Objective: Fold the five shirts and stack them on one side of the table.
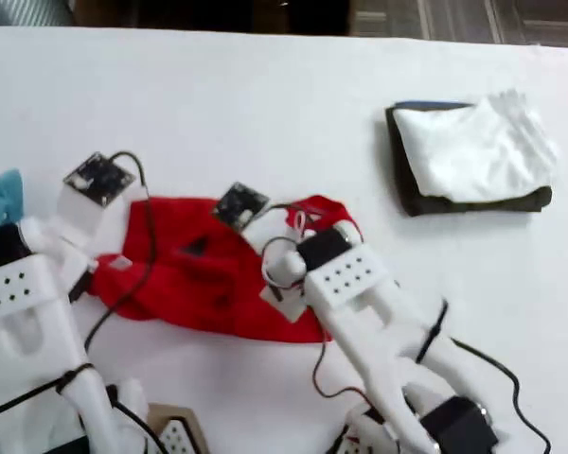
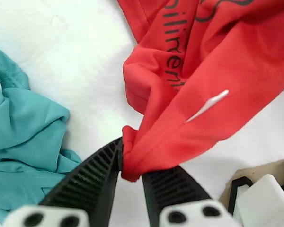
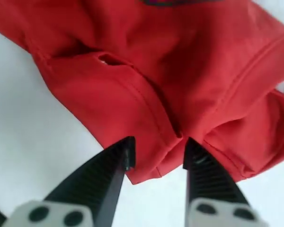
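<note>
A red shirt point(image 1: 194, 270) lies crumpled in the middle of the white table point(image 1: 265, 113). My left gripper point(image 1: 93, 274) is at the shirt's left end, and in the left wrist view this gripper point(image 2: 131, 163) is shut on a bunched fold of the red shirt point(image 2: 203, 85). My right gripper point(image 1: 282, 282) is at the shirt's right end. There, in the right wrist view, the gripper point(image 3: 156, 151) is open, its fingers standing either side of a hem of the red shirt point(image 3: 146, 71). A teal shirt point(image 2: 23, 137) lies crumpled at the left edge point(image 1: 0, 197).
At the back right, a folded white shirt point(image 1: 478, 151) rests on a folded dark one point(image 1: 407, 194). A brown base piece point(image 1: 175, 421) sits between the arm bases at the near edge. The far and near-right parts of the table are bare.
</note>
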